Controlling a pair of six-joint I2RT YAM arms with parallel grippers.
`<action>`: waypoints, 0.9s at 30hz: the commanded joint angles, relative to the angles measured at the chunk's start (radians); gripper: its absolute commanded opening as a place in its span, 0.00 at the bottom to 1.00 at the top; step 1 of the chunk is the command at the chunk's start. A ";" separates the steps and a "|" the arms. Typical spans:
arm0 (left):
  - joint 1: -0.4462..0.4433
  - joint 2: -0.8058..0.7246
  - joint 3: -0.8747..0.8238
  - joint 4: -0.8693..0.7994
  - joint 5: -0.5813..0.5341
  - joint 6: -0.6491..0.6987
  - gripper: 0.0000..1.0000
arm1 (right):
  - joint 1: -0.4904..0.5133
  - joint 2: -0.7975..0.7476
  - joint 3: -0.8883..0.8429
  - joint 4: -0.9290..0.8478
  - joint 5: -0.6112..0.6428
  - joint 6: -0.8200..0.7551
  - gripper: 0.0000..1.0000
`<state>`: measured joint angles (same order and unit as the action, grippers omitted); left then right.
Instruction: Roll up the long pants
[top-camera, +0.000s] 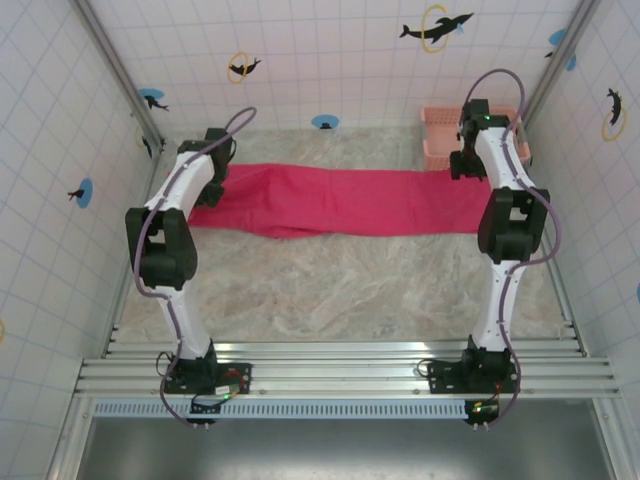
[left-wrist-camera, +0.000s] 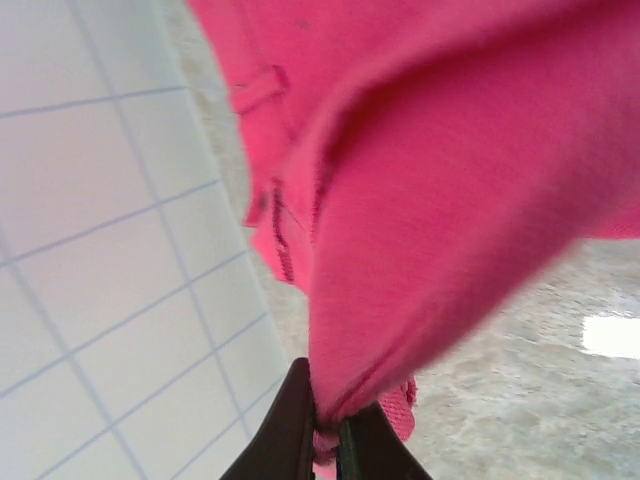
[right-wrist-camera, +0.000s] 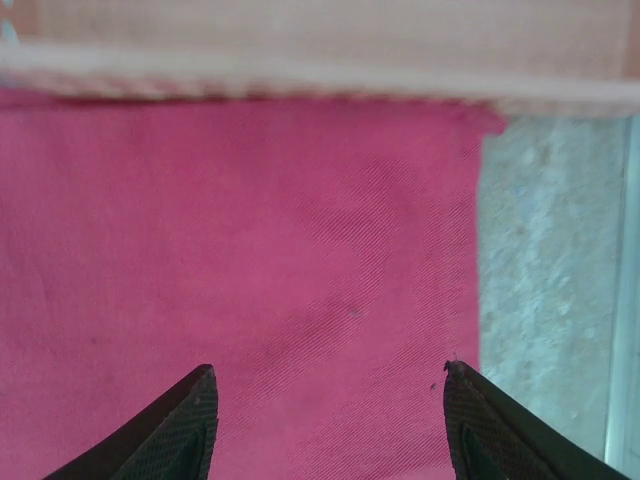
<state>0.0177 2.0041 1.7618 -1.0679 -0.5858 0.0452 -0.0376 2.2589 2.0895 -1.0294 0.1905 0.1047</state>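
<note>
The long pants are lying stretched across the table, the left fingers pinching one end tight while the right fingers are hovering spread apart above the other end.

Plain magenta-red long pants, salmon-pink basket, beige marbled table, white gridded walls
</note>
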 joint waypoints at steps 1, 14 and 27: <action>0.061 0.040 0.156 -0.105 -0.024 -0.026 0.00 | 0.004 -0.094 -0.069 0.013 -0.003 0.001 0.62; 0.129 0.553 0.729 -0.137 0.054 -0.051 0.31 | -0.091 -0.272 -0.333 0.030 -0.104 0.028 0.64; 0.096 0.533 0.687 -0.052 0.015 -0.051 0.97 | -0.320 -0.314 -0.521 0.037 -0.331 0.225 0.66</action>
<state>0.1410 2.6286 2.4855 -1.1263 -0.5587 -0.0006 -0.3599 1.9713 1.6321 -1.0042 -0.0490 0.2554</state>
